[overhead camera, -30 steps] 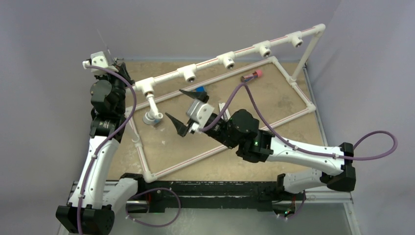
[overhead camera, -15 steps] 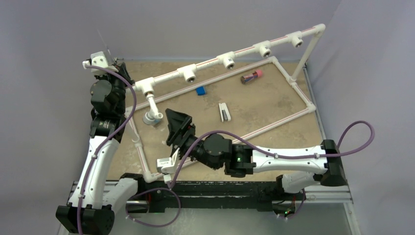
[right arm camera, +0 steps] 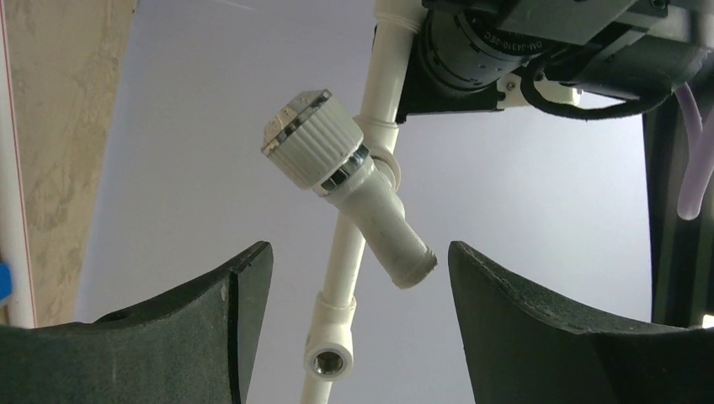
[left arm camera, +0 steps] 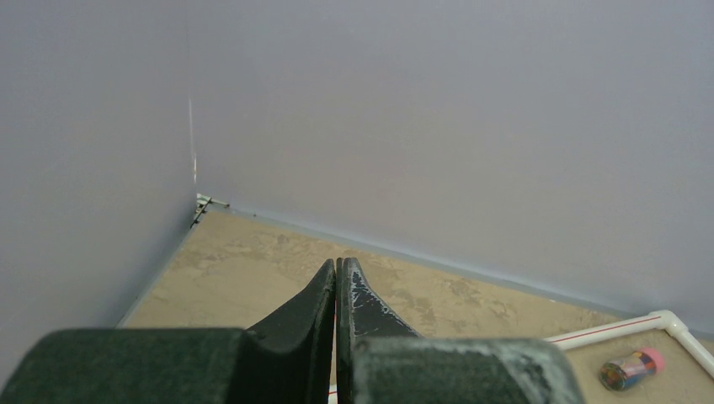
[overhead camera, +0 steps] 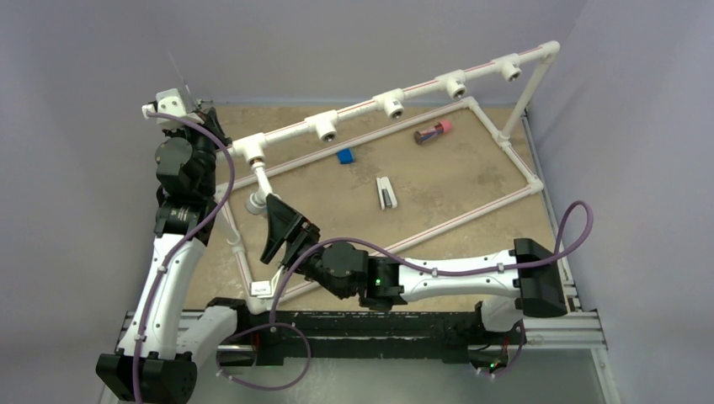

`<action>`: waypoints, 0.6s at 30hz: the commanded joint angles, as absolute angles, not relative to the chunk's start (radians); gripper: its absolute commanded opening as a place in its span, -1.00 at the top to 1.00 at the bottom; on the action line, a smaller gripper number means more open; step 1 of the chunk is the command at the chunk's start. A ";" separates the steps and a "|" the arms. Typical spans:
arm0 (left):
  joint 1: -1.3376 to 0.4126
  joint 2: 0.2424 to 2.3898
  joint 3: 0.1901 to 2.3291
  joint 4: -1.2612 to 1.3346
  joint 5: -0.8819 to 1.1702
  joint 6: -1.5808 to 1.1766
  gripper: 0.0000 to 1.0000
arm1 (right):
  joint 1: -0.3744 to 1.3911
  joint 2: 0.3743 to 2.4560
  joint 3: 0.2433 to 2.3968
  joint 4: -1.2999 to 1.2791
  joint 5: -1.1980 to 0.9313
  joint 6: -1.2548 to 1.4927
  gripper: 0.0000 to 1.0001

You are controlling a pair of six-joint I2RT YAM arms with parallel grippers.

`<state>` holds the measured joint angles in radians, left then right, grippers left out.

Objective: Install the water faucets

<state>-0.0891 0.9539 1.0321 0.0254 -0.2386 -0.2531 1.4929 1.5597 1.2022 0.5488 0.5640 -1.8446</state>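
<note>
One white water faucet (overhead camera: 258,199) hangs from the leftmost T-fitting (overhead camera: 252,150) of the raised white pipe. In the right wrist view its ribbed round knob (right arm camera: 308,144) and spout (right arm camera: 389,238) show just beyond the fingers. My right gripper (overhead camera: 269,229) is open and empty, its jaws wide apart and facing the faucet from close by without touching it; it also shows in the right wrist view (right arm camera: 354,263). My left gripper (overhead camera: 209,126) is shut and empty at the far left corner, tips together in the left wrist view (left arm camera: 338,268).
The raised pipe carries several empty T-fittings (overhead camera: 391,104). A white pipe frame (overhead camera: 514,147) lies on the tan table. Inside it lie a blue block (overhead camera: 344,156), a flat white-and-black piece (overhead camera: 386,193) and a small pink-capped tube (overhead camera: 433,131). Grey walls close in behind and on both sides.
My right arm moved down a little and turned its hand, and its open gripper now faces the hanging faucet. The left arm has not moved.
</note>
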 commanded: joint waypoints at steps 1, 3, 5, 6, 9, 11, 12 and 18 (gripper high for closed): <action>-0.100 0.984 0.956 -0.246 -0.160 -0.264 1.00 | 1.502 1.579 1.275 0.612 0.586 -1.912 -0.55; -0.100 0.984 0.956 -0.245 -0.160 -0.265 1.00 | 1.502 1.594 1.291 0.613 0.584 -1.920 -0.55; -0.101 0.984 0.956 -0.245 -0.160 -0.265 1.00 | 1.502 1.610 1.304 0.613 0.582 -1.922 -0.55; -0.101 0.983 0.956 -0.245 -0.160 -0.265 1.00 | 1.502 1.618 1.318 0.611 0.581 -1.922 -0.55; -0.101 0.983 0.956 -0.245 -0.158 -0.265 1.00 | 1.502 1.641 1.343 0.608 0.570 -1.929 -0.55; -0.101 0.983 0.956 -0.246 -0.157 -0.265 1.00 | 1.502 1.655 1.353 0.611 0.562 -1.931 -0.55; -0.101 0.983 0.956 -0.245 -0.156 -0.265 1.00 | 1.500 1.666 1.359 0.610 0.562 -1.931 -0.55; -0.104 0.982 0.956 -0.246 -0.155 -0.266 1.00 | 1.481 1.704 1.386 0.618 0.568 -1.920 -0.42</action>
